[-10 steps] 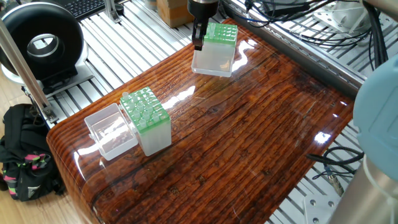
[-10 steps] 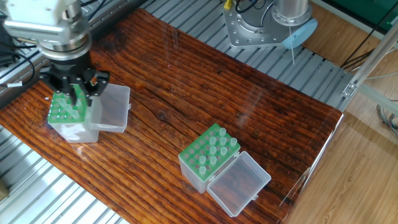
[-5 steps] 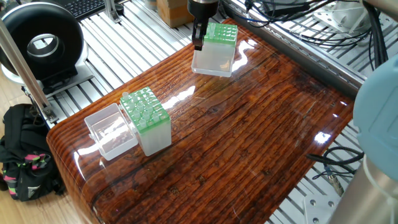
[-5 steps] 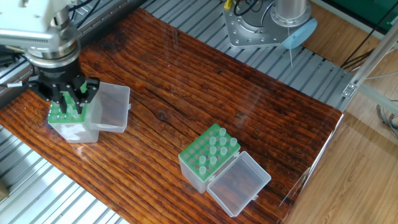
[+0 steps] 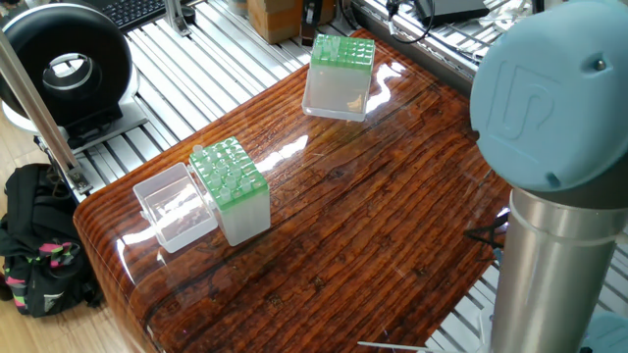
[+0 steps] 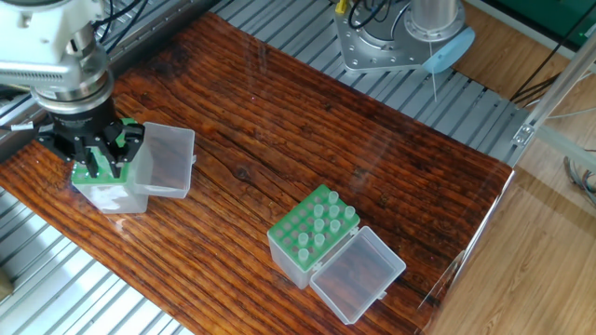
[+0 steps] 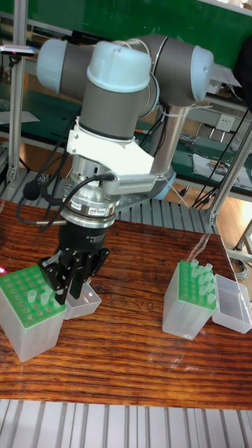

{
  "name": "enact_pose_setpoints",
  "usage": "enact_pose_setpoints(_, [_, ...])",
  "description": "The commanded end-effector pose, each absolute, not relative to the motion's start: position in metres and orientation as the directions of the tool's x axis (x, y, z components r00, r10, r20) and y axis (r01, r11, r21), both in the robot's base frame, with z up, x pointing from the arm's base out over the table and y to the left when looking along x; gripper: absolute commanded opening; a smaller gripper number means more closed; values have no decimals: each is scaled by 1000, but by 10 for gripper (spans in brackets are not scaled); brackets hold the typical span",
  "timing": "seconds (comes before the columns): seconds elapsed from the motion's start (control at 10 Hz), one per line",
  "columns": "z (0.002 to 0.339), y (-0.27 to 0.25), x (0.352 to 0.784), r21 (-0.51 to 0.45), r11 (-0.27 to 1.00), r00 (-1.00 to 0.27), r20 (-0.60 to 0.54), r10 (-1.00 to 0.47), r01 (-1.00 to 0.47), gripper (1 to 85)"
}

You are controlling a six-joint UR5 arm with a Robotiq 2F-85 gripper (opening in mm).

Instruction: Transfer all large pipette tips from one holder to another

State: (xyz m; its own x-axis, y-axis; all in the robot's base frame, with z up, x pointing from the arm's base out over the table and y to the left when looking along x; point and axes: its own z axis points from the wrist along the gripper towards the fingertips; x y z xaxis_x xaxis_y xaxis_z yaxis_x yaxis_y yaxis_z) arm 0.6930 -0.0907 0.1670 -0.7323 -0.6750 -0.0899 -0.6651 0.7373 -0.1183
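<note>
The gripper (image 6: 93, 160) hovers over a green-topped tip holder (image 6: 104, 181), finger state unclear, while most large pipette tips (image 6: 317, 221) wait in the other holder (image 6: 303, 244); stay vertical, centred over one hole.

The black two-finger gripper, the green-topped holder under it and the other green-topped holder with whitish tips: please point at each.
black two-finger gripper (image 7: 61, 283): tall fixed view, between fingertips.
green-topped holder under it (image 7: 17, 287): tall fixed view, green grid.
other green-topped holder (image 6: 294, 231): the other fixed view, green top.
</note>
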Motion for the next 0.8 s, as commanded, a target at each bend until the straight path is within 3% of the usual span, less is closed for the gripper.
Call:
enact_pose_setpoints(0.0, [154,-95,687,-89,729,-725,-76,-685,-679,327])
enact_pose_setpoints(0.7, [152,-99,689,-78,707,-701,-86,-708,-703,323])
